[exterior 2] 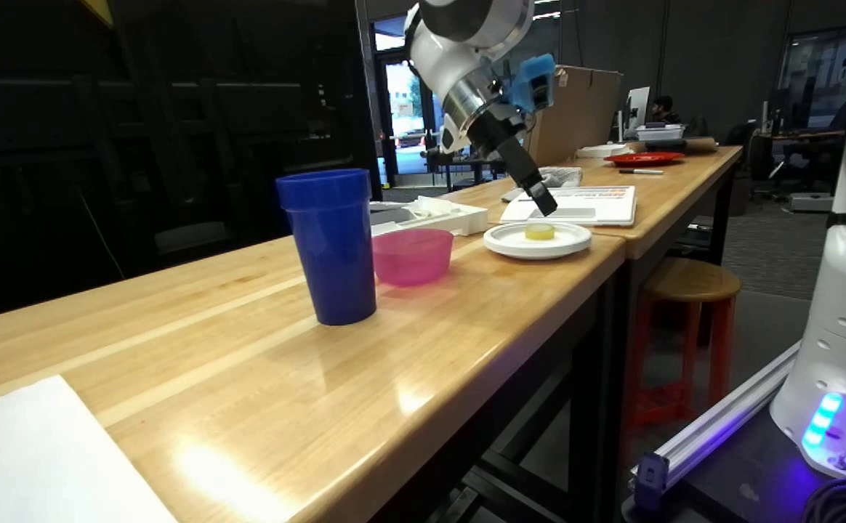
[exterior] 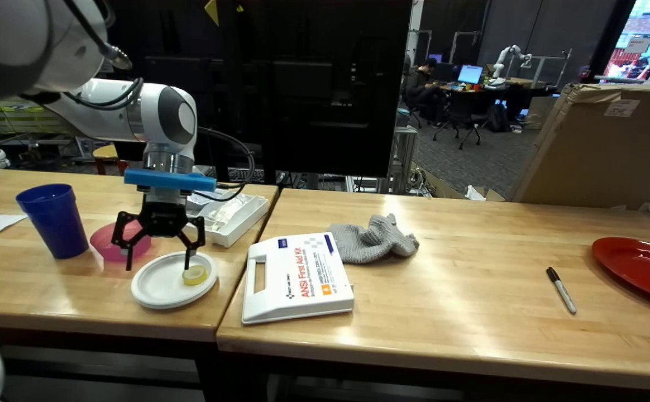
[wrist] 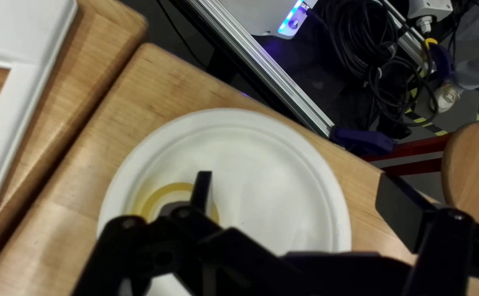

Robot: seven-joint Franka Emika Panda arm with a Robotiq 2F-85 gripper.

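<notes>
Wrist view | gripper (wrist: 299, 197) spread wide, nothing held | yellow ring (wrist: 157, 196) seen on white plate (wrist: 272, 172), partly hidden, alignment uncertain | positioning presumably in hand; centring called for before any gripping

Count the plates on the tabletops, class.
2: the white plate beneath the gripper, bearing the yellow ring, and the red plate near the marker. Any stacked underneath would be hidden.

White rounded arm (exterior: 110, 111) with grey joint caps (exterior: 170, 113), black cables (exterior: 251, 158), silvery wrist collar (exterior: 167, 162), blue strip (exterior: 170, 180), black claw (exterior: 158, 262).
</notes>
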